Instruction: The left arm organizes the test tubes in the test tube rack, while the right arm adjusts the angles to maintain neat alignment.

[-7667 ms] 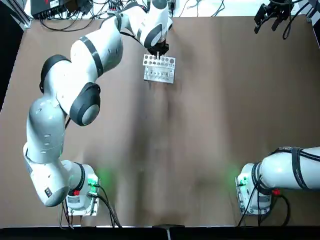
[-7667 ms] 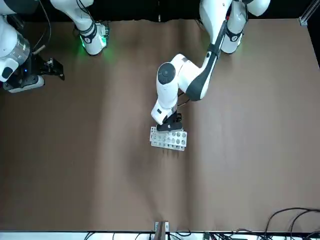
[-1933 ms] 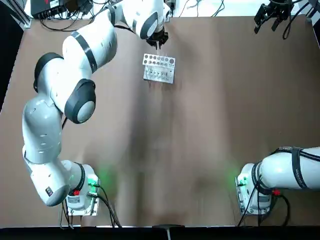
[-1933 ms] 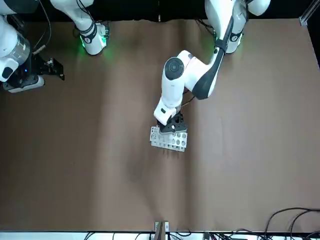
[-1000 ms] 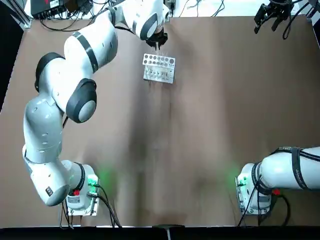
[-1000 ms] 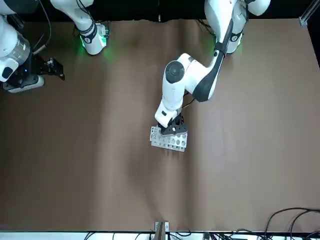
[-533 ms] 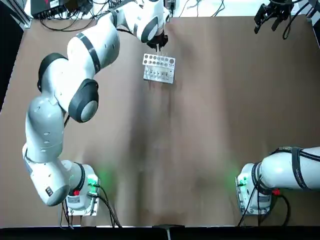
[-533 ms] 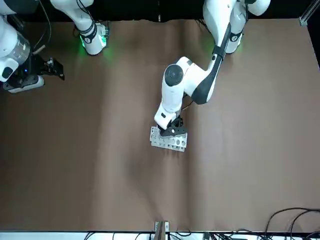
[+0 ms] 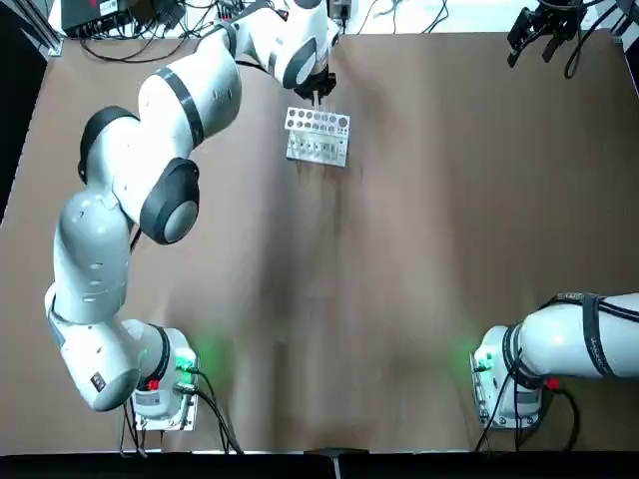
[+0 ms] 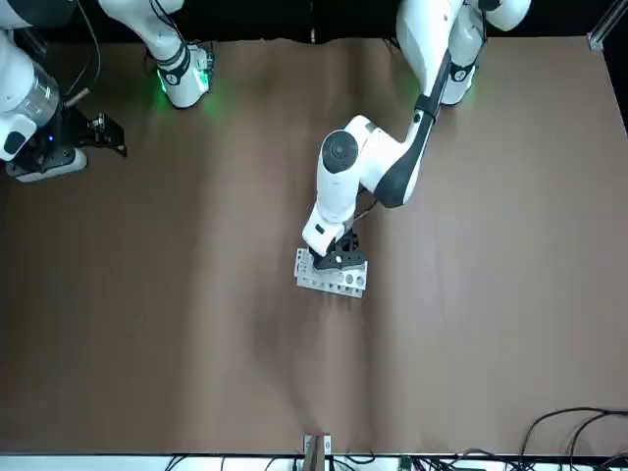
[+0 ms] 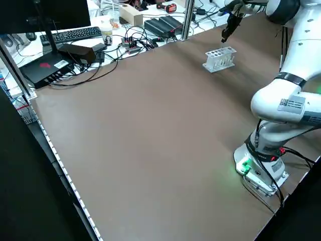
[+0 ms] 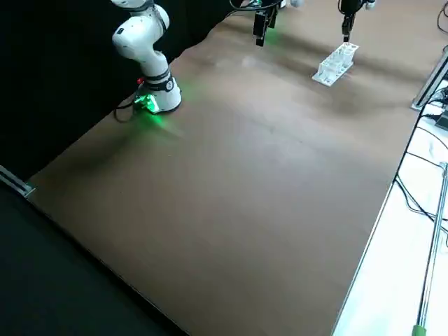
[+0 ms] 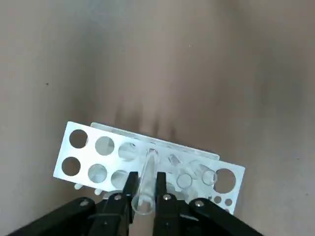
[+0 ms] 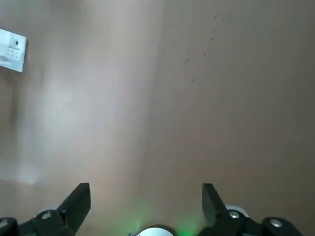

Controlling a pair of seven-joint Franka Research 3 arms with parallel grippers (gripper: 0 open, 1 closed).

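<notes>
Brown table [image 9: 399, 249] bore a white holed rack [image 13: 93, 160]; left gripper [image 13: 144, 184] pinched a clear tube [image 13: 145, 179] above it; right gripper [image 14: 146, 196] gaped wide.

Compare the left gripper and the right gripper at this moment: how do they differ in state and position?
The left gripper is shut on a clear test tube, while the right gripper is open and holds nothing. The left gripper hangs just above the white test tube rack; the right gripper sits at the far corner of the table, well away from the rack. Both are black two-finger grippers.
</notes>
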